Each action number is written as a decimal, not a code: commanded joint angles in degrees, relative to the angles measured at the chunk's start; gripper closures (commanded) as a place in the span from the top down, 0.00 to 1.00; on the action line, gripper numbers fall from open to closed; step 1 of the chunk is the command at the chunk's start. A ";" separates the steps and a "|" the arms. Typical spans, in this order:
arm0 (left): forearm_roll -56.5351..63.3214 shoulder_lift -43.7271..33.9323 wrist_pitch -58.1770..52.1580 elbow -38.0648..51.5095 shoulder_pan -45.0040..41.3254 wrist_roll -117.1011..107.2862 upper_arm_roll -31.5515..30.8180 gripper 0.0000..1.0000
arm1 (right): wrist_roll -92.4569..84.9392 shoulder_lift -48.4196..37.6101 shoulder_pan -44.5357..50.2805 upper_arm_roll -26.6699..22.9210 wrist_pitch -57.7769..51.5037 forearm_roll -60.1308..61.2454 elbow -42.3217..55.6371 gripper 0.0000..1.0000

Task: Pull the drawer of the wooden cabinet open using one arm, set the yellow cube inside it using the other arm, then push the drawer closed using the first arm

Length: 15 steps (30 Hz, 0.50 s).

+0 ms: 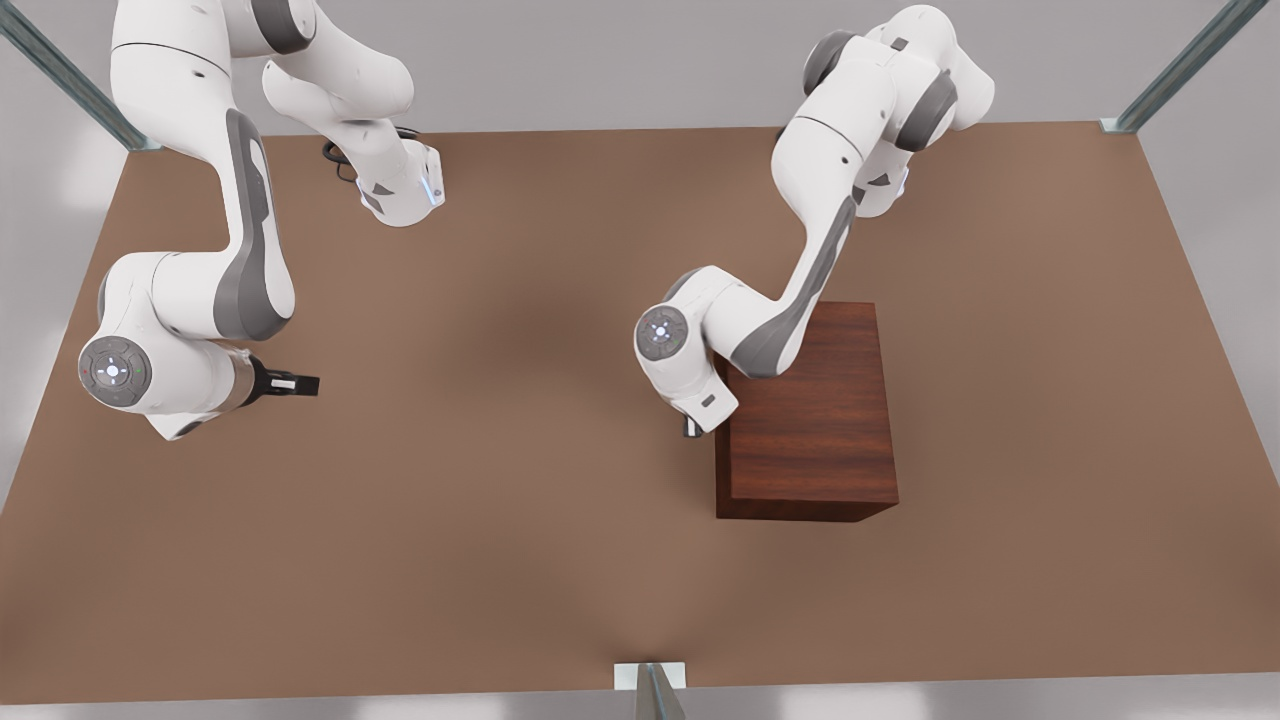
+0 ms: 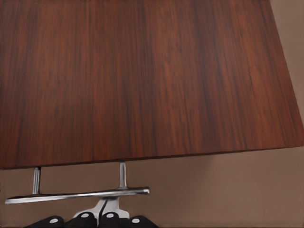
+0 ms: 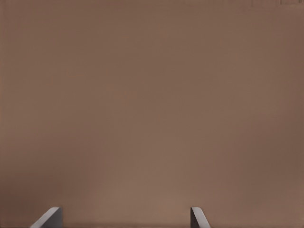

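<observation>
Front view, one wooden cabinet, left tool at handle, right tool spread wide.

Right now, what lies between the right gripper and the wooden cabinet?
From the waiting right gripper, the front view shows bare table, then the left gripper beside the wooden cabinet.

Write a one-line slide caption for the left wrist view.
Left gripper at the silver handle on the cabinet front, drawer not pulled out.
</observation>
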 commanded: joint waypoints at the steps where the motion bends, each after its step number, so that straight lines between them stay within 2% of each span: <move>1: -3.70 -0.14 -1.54 1.70 0.09 5.29 -0.02 0.00 | -5.05 -0.06 0.00 0.00 -0.02 0.01 0.02 1.00; 2: -6.24 -0.14 -1.63 3.63 0.53 5.38 0.07 0.56 | -5.05 -0.06 0.00 0.00 -0.02 0.01 0.02 1.00; 3: -8.09 -1.19 -1.72 5.13 2.28 5.73 -0.02 1.00 | -5.05 -0.06 0.00 0.00 -0.02 0.01 0.02 1.00; 4: -11.78 -5.06 -3.73 4.69 5.45 13.18 -0.11 1.00 | -5.05 -0.06 0.00 0.00 -0.02 0.01 0.02 1.00; 6: -12.58 -11.92 -15.59 2.94 12.56 38.40 0.33 1.00 | -5.05 -0.06 -0.09 0.00 -0.02 0.01 0.02 1.00; 7: -12.67 -17.44 -17.44 -1.62 18.35 55.76 0.33 1.00 | -5.14 -0.06 -0.09 0.00 -0.02 0.01 0.02 1.00; 8: -15.82 -21.50 -21.39 -2.52 26.79 81.97 0.42 1.00 | -5.05 -0.06 -0.09 0.00 -0.02 0.01 0.02 1.00; 9: -21.01 -22.38 -24.65 -1.55 33.13 106.68 0.33 1.00 | -5.05 -0.06 0.00 0.00 -0.02 0.01 0.02 1.00; 10: -18.30 -21.85 -24.83 1.44 33.14 114.54 -0.19 1.00 | -5.05 -0.06 -0.09 0.00 -0.02 0.01 0.02 1.00; 12: -17.24 -22.20 -20.80 -0.40 33.32 135.37 -0.46 1.00 | -5.05 -0.06 -0.09 0.00 -0.02 0.01 0.02 1.00; 13: -17.15 -29.40 -9.99 -13.04 33.49 136.25 -0.37 1.00 | -5.14 -0.06 -0.09 0.00 -0.02 0.01 0.02 1.00; 15: -16.62 -29.50 -10.07 -12.18 33.49 138.45 -0.37 1.00 | -5.05 -0.06 0.00 0.00 -0.02 0.01 0.02 1.00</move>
